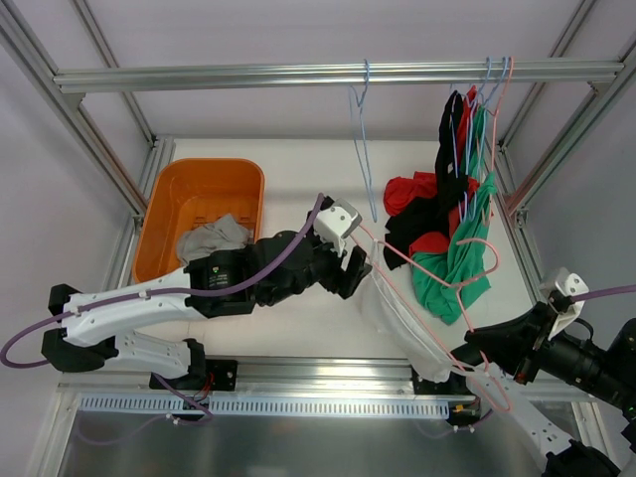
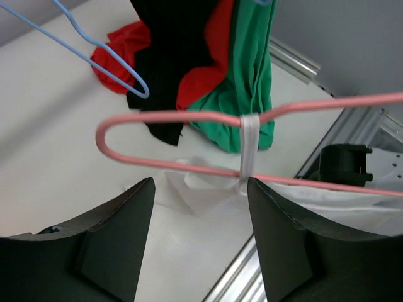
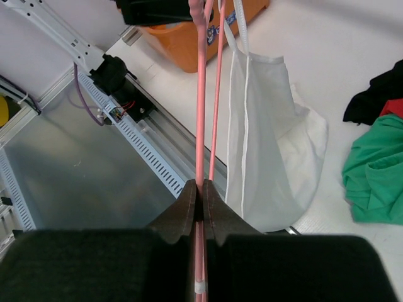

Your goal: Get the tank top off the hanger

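Over the middle of the surface [image 1: 298, 169], your left tool [image 2: 200, 189] waits with fingers spread just short of the strap [image 2: 250, 151] of the white tank top [image 3: 271, 138], apparently ready to slip it off the pink hanger [image 2: 170, 116], which your right tool [image 3: 202, 192] clamps steady.

Orange bin [image 1: 199, 194] holds a grey garment [image 1: 212, 238]. A blue hanger [image 1: 362, 149] hangs from the rail [image 1: 248, 77]; black, red and green garments [image 1: 452, 169] hang to its right.

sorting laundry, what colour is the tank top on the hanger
White tank top on pink hanger; best in right wrist view.
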